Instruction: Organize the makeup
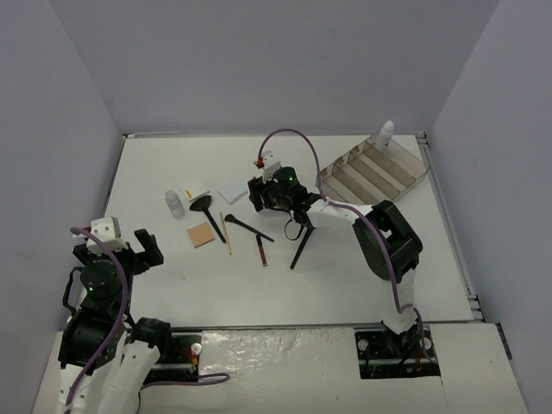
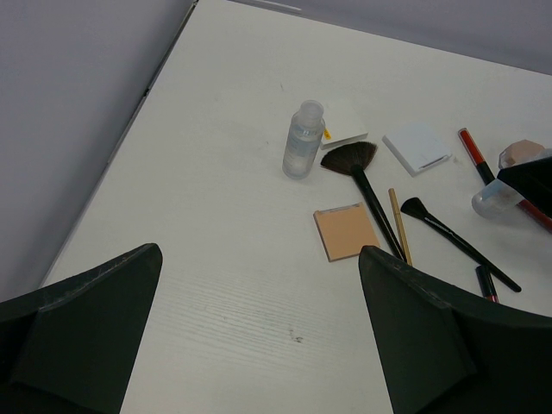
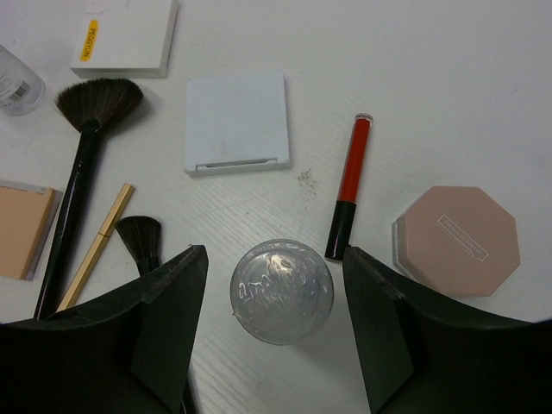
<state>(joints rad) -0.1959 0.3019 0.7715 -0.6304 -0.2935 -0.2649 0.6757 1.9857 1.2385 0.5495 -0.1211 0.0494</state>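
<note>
left tool (image 2: 259, 259): released, fingers spread wide, hovering over bare worktop (image 2: 216, 198) at the near-left, well apart from every item
right tool (image 3: 274, 266): released, one finger on each side of the clear jar (image 3: 280, 291); a gap shows on both sides, no contact
clear jar: upright on the worktop, seen from above, between the right tool's fingers
red tube (image 3: 349, 185): lying flat just right of the jar, black end nearest it
pink compact (image 3: 457, 237): eight-sided, flat on the worktop, right of the red tube, close to it but apart
pale-blue pad (image 3: 237, 123): flat, beyond the jar, left of the red tube
white pad (image 3: 125, 36): yellow label, farther left, just beside the fan brush's bristles
fan brush (image 3: 95, 103): bristles toward the far side, handle running toward the near edge
clear bottle (image 2: 304, 140): white cap, upright, just left of the fan brush bristles
tan pad (image 2: 347, 231): flat, left of the fan brush handle
wooden pencil (image 2: 398, 224): lies alongside the fan brush handle, on its right
small brush (image 2: 448, 231): lies at an angle, right of the wooden pencil
red pencil (image 1: 261, 250): flat, near the small brush's handle end
tray (image 1: 421, 168): far right of the worktop, well apart from the loose makeup
second bottle (image 1: 385, 134): white-capped, upright at the tray's far end; inside or behind it, cannot tell
</note>
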